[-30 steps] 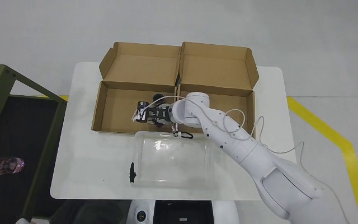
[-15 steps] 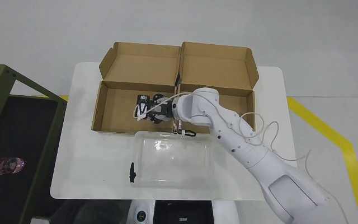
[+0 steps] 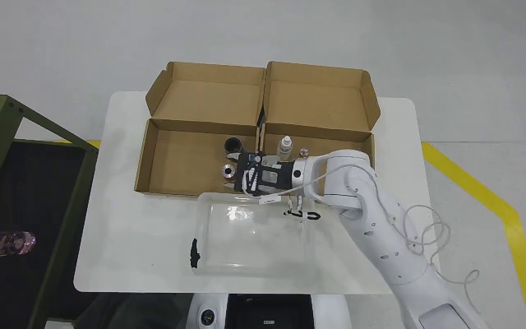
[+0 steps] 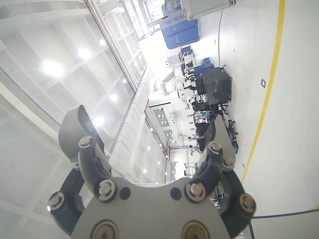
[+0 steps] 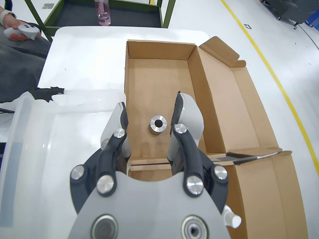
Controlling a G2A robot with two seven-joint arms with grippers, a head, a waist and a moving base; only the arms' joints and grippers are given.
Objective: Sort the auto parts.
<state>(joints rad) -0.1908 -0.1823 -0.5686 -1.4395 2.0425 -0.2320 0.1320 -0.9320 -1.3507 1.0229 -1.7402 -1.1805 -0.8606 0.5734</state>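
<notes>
Two open cardboard boxes stand side by side on the white table. In the left box [image 3: 177, 164] a short metal sleeve [image 3: 224, 172] [image 5: 158, 125] stands on end beside a dark round part [image 3: 233, 146]. My right gripper [image 3: 246, 173] [image 5: 150, 103] hovers open and empty by the boxes' shared wall, with the sleeve just beyond its fingertips. The right box [image 3: 349, 148] holds a pale bottle-shaped part [image 3: 285, 146] and a small piece [image 3: 303, 153]. My left gripper [image 4: 148, 115] points out across the room, tilted a little up, open and empty.
A clear plastic bin [image 3: 205, 247] [image 5: 30, 130] sits in front of the boxes, with a black scrap [image 3: 194, 253] at its left corner. A green cart [image 3: 33, 164] with a pink bottle [image 5: 102, 3] stands left of the table.
My right gripper has drawn back to the right, out of the middle of the left box. The metal sleeve and the parts in the right box are now uncovered.
</notes>
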